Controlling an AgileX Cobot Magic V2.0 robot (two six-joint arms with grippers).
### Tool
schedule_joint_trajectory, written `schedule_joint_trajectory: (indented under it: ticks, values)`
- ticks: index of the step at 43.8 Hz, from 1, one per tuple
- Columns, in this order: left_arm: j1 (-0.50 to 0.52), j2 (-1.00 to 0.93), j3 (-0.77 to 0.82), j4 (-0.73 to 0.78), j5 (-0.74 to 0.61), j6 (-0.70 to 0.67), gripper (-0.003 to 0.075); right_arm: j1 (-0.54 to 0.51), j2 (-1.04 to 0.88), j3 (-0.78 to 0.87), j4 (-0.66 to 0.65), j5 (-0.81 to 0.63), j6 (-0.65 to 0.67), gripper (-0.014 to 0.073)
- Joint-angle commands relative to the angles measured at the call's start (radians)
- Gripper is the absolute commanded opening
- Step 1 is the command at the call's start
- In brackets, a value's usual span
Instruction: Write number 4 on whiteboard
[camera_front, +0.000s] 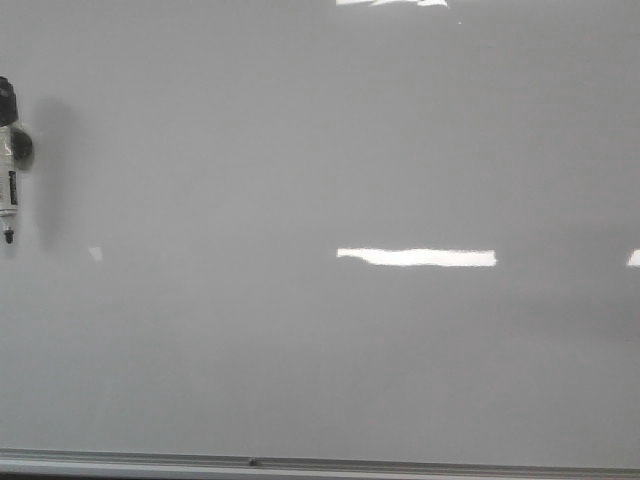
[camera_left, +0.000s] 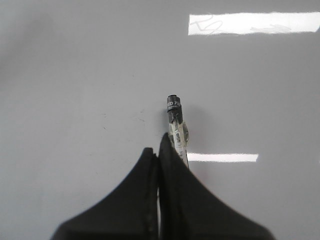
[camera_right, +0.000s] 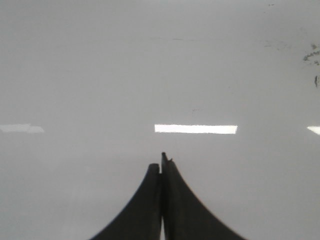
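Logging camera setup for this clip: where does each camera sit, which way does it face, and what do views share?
Front view: looks forward at the whiteboard and its lower frame; no arm shows, only a marker at the left edge.
Left wrist view: sits on the left arm, facing the board past the left tool, closed with the marker sticking out beside it.
Right wrist view: sits on the right arm, facing the board past the right tool, closed, nothing visibly held.
Shared: the marker appears in front and left wrist views; no 4 is visible.

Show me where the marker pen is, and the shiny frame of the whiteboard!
marker pen (camera_front: 9, 190), front view, on its pale barrel.
whiteboard frame (camera_front: 400, 465), front view, on the silver strip along the bottom edge.
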Motion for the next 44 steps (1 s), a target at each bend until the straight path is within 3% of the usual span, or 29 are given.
schedule_joint_trajectory:
  ticks: [1,44]
  values:
    - [-0.008,-0.014,0.005,-0.009,-0.078,0.003,-0.0020,-0.002,-0.019,-0.014,-0.013,-0.079,-0.003,-0.0069]
    - [-0.008,-0.014,0.005,-0.009,-0.080,0.003,-0.0020,-0.002,-0.019,-0.014,-0.013,-0.110,-0.003,-0.0069]
